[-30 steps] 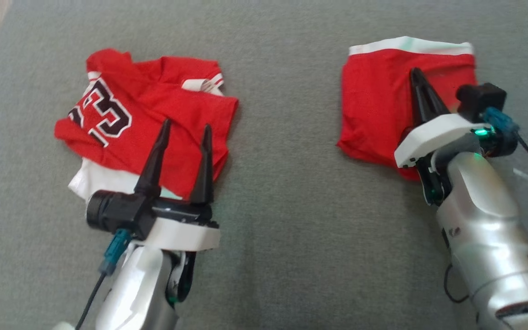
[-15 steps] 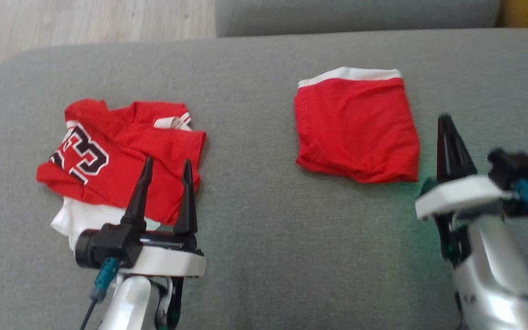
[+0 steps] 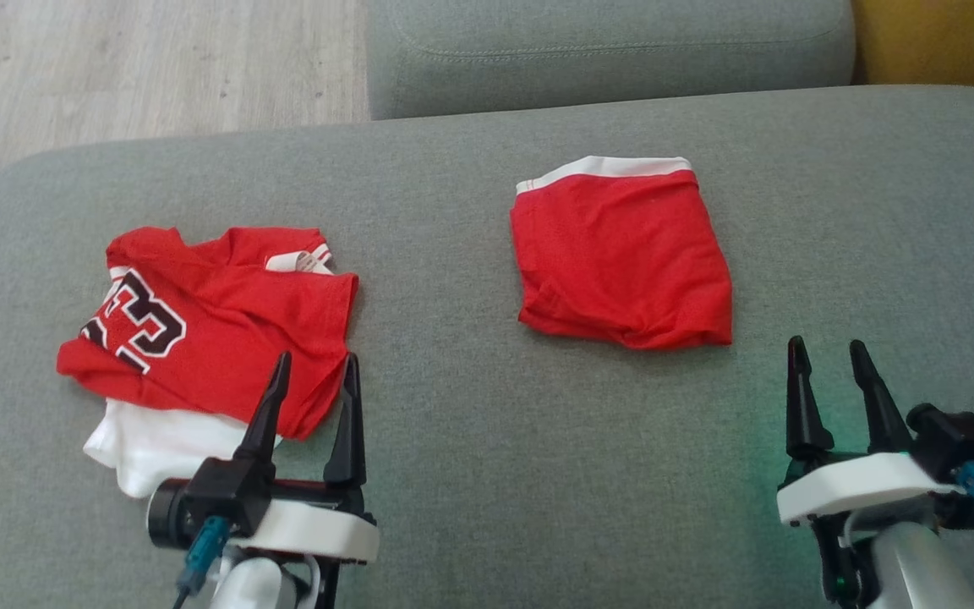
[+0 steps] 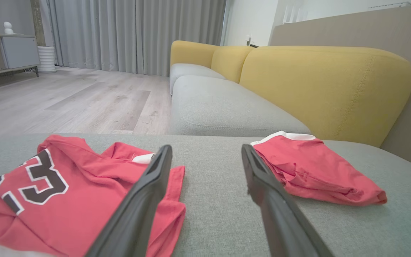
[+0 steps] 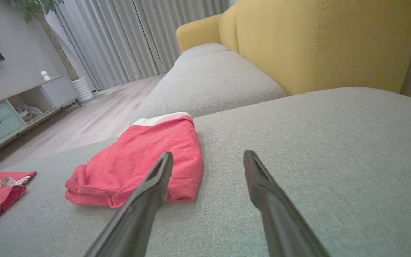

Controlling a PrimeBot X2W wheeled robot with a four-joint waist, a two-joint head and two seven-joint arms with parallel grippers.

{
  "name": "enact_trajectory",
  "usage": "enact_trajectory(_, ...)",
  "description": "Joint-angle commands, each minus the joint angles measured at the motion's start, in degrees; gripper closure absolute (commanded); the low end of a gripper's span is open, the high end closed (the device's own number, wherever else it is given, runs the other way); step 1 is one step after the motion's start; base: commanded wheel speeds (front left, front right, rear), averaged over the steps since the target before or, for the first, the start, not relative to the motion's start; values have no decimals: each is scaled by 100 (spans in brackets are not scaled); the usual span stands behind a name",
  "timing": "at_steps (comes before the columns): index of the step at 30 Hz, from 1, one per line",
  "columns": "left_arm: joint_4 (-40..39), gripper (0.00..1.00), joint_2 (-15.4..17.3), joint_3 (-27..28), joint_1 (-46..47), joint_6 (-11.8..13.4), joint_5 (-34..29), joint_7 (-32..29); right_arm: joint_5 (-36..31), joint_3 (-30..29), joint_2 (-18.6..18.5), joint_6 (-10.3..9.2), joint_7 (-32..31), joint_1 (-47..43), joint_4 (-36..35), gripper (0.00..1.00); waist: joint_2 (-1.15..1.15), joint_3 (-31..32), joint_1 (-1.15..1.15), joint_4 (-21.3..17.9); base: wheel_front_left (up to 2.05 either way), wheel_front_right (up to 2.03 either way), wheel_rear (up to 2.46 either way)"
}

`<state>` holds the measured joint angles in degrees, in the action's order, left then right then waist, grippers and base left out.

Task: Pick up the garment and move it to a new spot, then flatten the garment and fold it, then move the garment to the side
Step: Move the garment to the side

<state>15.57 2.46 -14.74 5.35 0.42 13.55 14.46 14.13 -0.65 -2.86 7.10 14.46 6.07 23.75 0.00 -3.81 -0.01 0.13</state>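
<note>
Red jersey (image 3: pixel 225 330), black number ending in 3; folded red garment (image 3: pixel 622 262) on sofa (image 3: pixel 470 474). Left hand (image 3: pixel 318 359), right hand (image 3: pixel 825 342): fingers apart, empty.

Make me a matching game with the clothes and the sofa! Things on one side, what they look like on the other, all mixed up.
Things:
1. jersey
2. shorts
3. seat
4. backrest

What they look like:
A. yellow
B. folded, with a white band along one edge
C. grey
D. crumpled, with a number on it

Pairs: 1-D, 2-B, 3-C, 4-A
</note>
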Motion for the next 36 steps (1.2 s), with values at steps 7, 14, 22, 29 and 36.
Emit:
enact_trajectory(7, -146, 0, 42, 160, 174, -41, -44, 54, 6, 90, -2, 39, 53, 190, -283, 0, 0, -79, 1, 13, 0, 0, 0)
enact_trajectory(14, -240, 0, 42, 97, 406, -64, -73, 54, -303, -149, -2, 39, -205, 758, -153, 0, 0, -490, 1, 165, 0, 0, 0)
enact_trajectory(22, -182, 0, 42, -35, 710, -116, -80, 54, -452, -391, -2, 39, -1078, 2004, 843, 0, 0, -1014, 1, 492, 0, 0, 0)
enact_trajectory(29, -136, 0, 42, -194, 849, -86, -31, 54, -507, -691, -2, 39, -1657, 2855, 2037, 0, 0, -1192, 1, 751, 0, 0, 0)
enact_trajectory(36, -111, 0, 42, -230, 885, -63, -10, 54, -797, -625, -75, 39, -2011, 3286, 3036, 53, 0, -1221, 1, 860, 0, 0, 0)
